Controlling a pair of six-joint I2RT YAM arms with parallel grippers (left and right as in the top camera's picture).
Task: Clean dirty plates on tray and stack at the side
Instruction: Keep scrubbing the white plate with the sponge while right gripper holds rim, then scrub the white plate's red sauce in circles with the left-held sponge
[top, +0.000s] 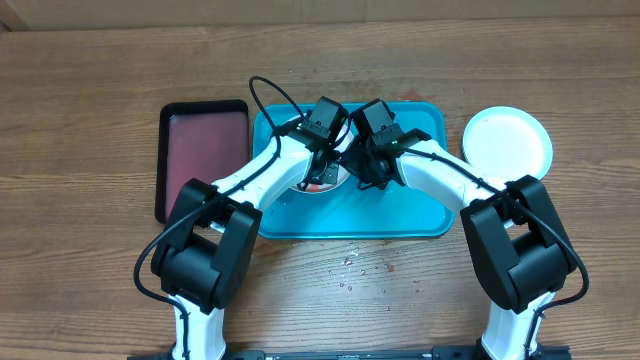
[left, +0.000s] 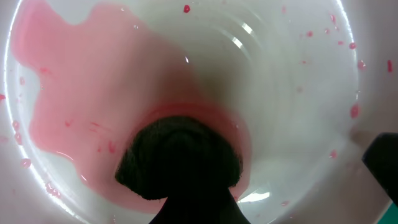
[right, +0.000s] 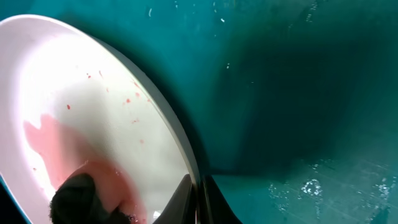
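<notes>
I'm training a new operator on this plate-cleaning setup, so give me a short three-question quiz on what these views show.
1. True or false: the plate under the dark sponge is free of red.
2. The other white plate lies: A) on the blue tray; B) on the table, right of that tray; C) under the sponge.
3. Fill in: the right gripper pinches the smeared plate's ____.
Key: 1 false; 2 B; 3 rim.
</notes>
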